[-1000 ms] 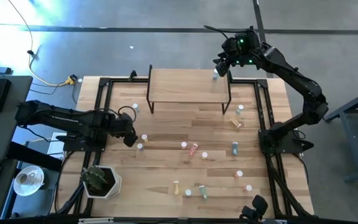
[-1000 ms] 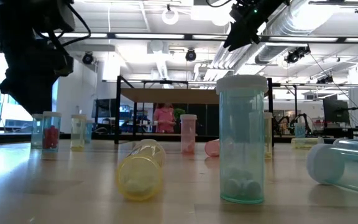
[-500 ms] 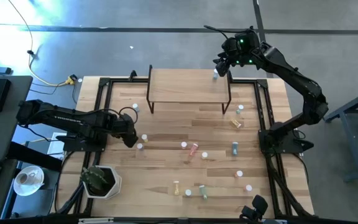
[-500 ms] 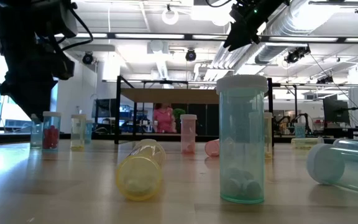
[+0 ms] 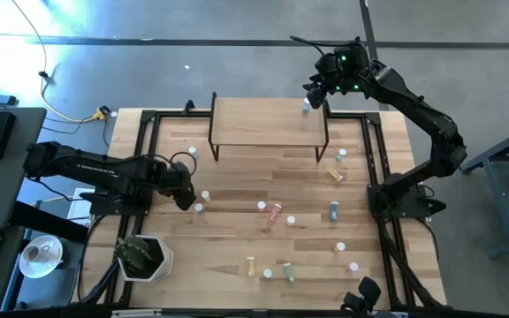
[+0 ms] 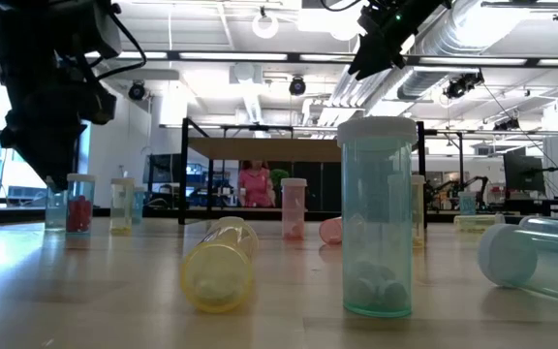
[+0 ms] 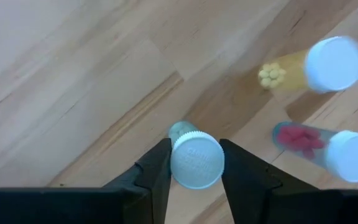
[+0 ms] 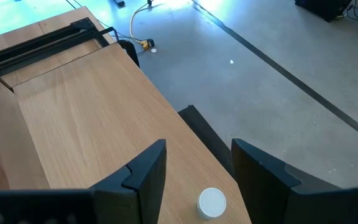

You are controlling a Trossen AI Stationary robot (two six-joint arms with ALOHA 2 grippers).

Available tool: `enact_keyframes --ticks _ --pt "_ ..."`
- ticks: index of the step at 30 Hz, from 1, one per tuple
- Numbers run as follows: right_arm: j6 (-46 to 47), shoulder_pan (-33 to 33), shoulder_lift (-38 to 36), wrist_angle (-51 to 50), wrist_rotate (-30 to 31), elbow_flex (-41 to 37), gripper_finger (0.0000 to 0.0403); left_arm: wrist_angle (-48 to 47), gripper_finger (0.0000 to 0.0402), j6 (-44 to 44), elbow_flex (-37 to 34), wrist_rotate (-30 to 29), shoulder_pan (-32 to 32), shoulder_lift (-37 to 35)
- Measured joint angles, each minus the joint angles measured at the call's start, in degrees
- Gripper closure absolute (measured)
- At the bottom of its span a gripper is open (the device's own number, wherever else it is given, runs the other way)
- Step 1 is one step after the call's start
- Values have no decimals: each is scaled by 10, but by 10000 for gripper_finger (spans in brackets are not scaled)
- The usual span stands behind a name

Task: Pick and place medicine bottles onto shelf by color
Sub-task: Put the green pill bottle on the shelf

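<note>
My left gripper [image 5: 186,196] hangs low over the table's left part, shut on a small upright teal bottle with a white cap [image 7: 196,160], which shows beside a red-filled one in the low view [image 6: 56,208]. The shelf [image 5: 263,122], a light-wood board on black legs, stands at the far middle. My right gripper [image 5: 316,93] hovers open above the shelf's far right corner. A white-capped bottle [image 8: 212,202] stands there on its base, below the gap between the fingers. My left gripper pinches the teal bottle's white cap [image 7: 174,163] between its two fingers, one on each side of the cap's rim. The fingers come from above, pointing down. The bottle stands upright with its base on the table.
A yellow-filled bottle [image 7: 328,62] and a red-filled one [image 7: 328,149] stand close to the held bottle. Several more bottles are scattered, standing or lying, over the table's middle and near part [image 5: 277,212]. A potted plant [image 5: 144,256] sits at the near left. Black frame rails [image 5: 374,159] run along the sides.
</note>
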Motion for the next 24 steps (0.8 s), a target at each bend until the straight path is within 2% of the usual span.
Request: enact_keyframes --ticks 6,13,18,24 --pt "0 0 0 0 0 0 230 -9 289 72 68 -26 16 0" --pt "0 0 0 0 0 0 230 -25 288 199 188 -112 60 0" --pt "0 0 0 0 0 0 230 -10 287 308 284 -158 110 4" --pt "0 0 0 0 0 0 230 19 287 441 409 -171 190 49"
